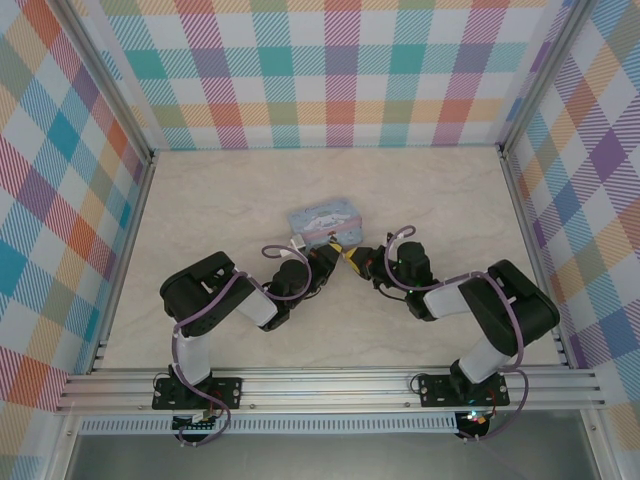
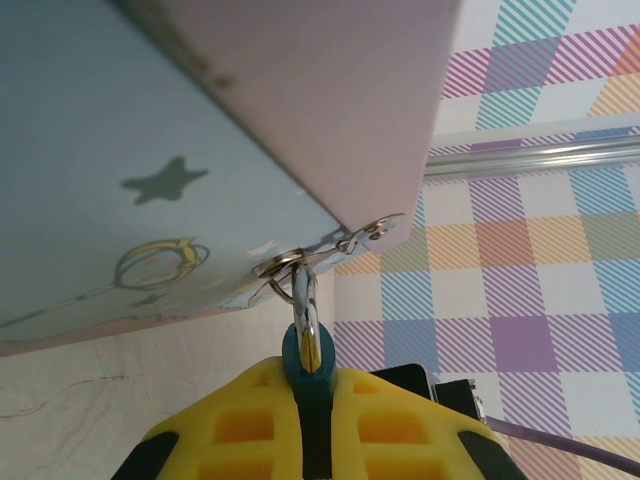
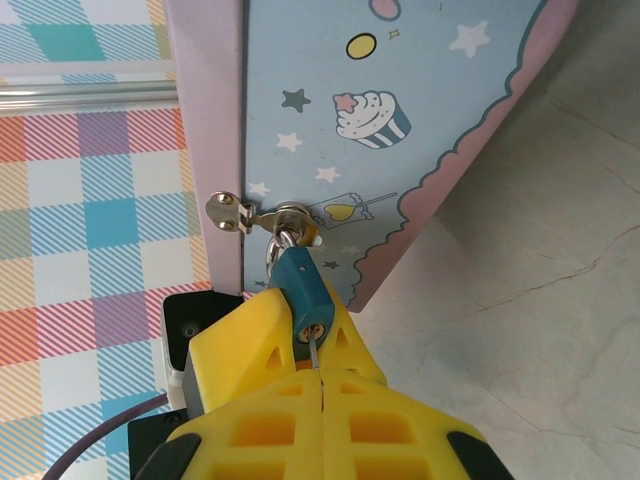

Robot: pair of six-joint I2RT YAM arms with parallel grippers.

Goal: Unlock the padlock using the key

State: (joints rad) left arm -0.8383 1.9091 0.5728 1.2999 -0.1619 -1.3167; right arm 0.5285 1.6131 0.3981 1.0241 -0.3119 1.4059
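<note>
The padlock [image 2: 303,358] is hanging by its shackle [image 2: 307,318] from the hasp [image 3: 235,212] of the tin [image 1: 325,222], which is sitting around the middle of the bench [image 1: 220,200]. The left tool [image 2: 306,395] is clenching the padlock's body between its yellow fingers [image 2: 250,420]. The right tool [image 3: 320,385] is pinching the key [image 3: 313,352], whose tip is meeting the keyhole [image 3: 312,330] in the padlock's underside.

- Top external: high above and behind the arm bases, looking down on the whole table [image 1: 200,210] from well back.
- Left wrist: right up close, aimed at a corner of the tin [image 2: 150,150].
- Right wrist: just as near, facing the tin's decorated side.
- Both wrist views share the padlock [image 2: 304,362] at the tin's hasp.
</note>
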